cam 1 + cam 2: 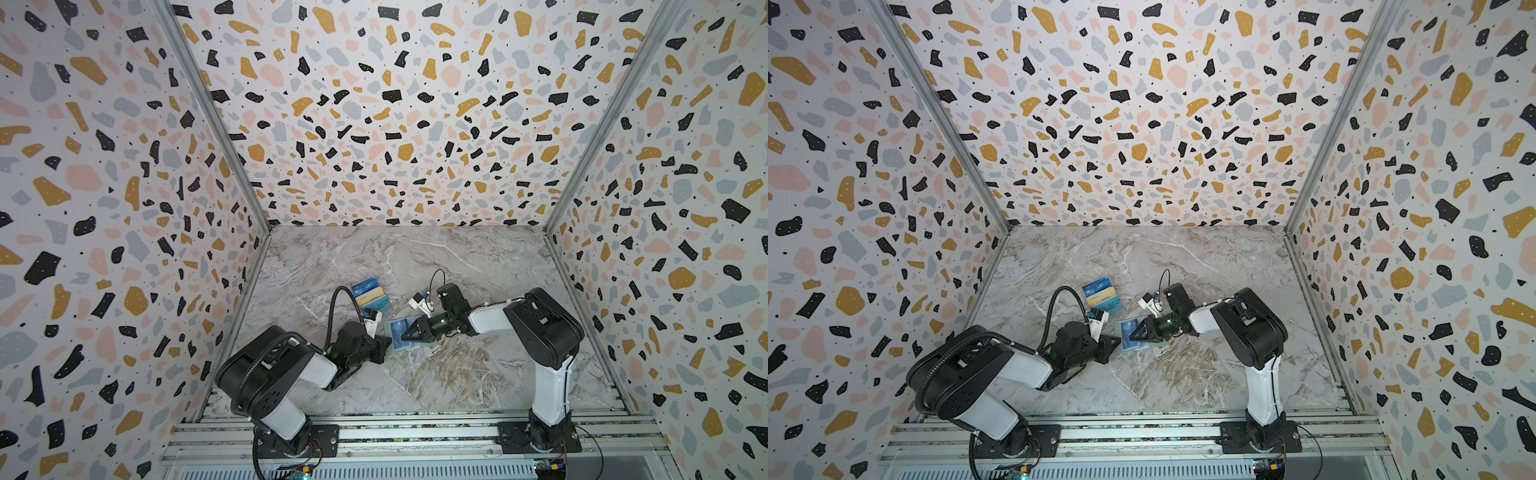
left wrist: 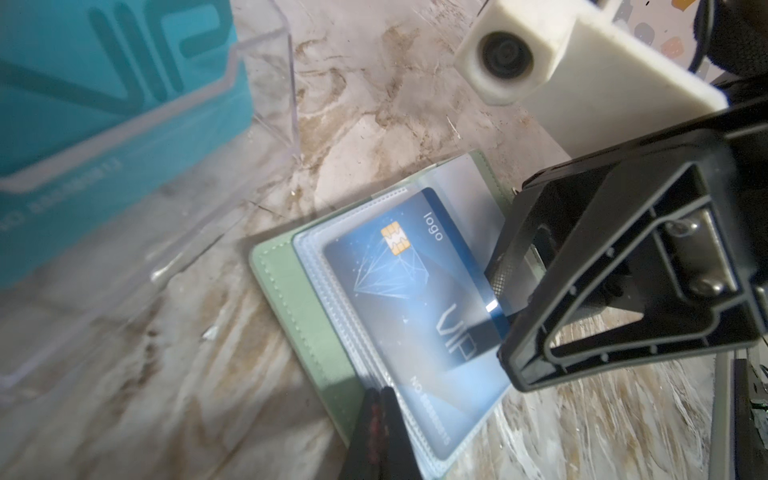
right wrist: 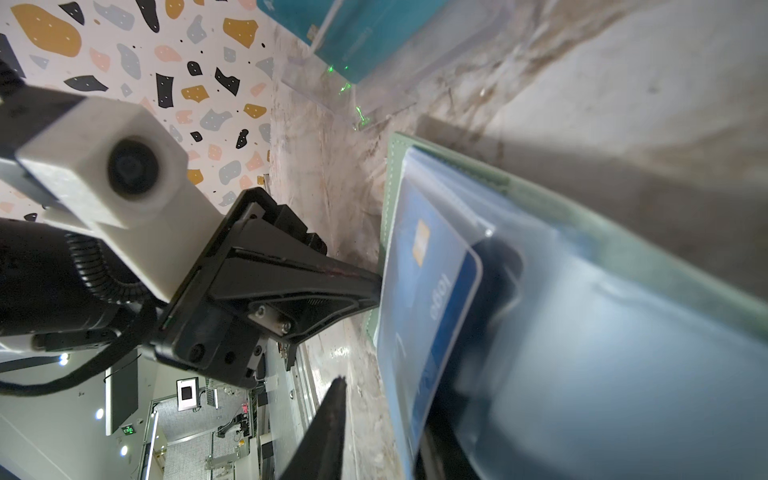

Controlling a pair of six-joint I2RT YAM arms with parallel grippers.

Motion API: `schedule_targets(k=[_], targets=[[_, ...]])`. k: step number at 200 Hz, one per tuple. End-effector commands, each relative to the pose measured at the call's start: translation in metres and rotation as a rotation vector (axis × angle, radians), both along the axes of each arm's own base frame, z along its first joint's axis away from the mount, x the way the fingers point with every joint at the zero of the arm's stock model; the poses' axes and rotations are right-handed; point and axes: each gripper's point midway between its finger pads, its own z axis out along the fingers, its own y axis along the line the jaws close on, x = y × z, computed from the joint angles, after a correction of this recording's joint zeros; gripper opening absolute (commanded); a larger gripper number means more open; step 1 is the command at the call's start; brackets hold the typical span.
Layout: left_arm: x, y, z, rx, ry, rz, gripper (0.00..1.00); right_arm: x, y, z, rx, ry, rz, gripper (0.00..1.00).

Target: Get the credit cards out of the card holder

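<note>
The mint-green card holder [image 1: 392, 348] [image 1: 1121, 346] lies open on the marble, its clear sleeves facing up. A blue VIP credit card [image 2: 399, 282] [image 3: 428, 282] sits partly out of the top sleeve. My left gripper [image 1: 388, 343] [image 2: 380, 392] is shut, and its tips press on the holder's edge [image 2: 291, 299]. From the opposite side, my right gripper [image 1: 405, 338] [image 2: 498, 316] [image 3: 386, 399] straddles the card's free edge with its jaws apart. A gap shows between one finger and the card. Three more cards, dark blue [image 1: 365, 286], tan-gold [image 1: 370, 295] and teal [image 2: 104, 83], stand in the clear stand.
The clear tiered stand [image 1: 372, 296] [image 1: 1102, 293] [image 2: 266, 83] is just behind the card holder, close to the left wrist. Terrazzo-patterned walls enclose the marble table [image 1: 457, 374] on three sides. An aluminium rail [image 1: 415, 436] runs along the front.
</note>
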Motion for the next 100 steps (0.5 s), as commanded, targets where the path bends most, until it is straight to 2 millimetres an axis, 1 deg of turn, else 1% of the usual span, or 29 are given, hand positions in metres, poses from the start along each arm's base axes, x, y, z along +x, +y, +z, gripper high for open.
schedule_targets(k=[1, 28, 60, 100], targets=[[-0.029, 0.013, -0.042, 0.108, 0.16, -0.021, 0.0, 0.0, 0.01, 0.008, 0.021, -0.012, 0.025, 0.29], [-0.029, 0.013, -0.042, 0.109, 0.161, -0.019, 0.0, 0.0, 0.01, 0.007, 0.026, -0.011, 0.027, 0.3], [-0.029, 0.014, -0.042, 0.11, 0.161, -0.017, 0.0, -0.001, 0.011, 0.016, 0.066, -0.015, 0.033, 0.29], [-0.029, 0.016, -0.043, 0.113, 0.162, -0.011, 0.0, 0.001, 0.005, 0.022, 0.083, -0.024, 0.015, 0.29]])
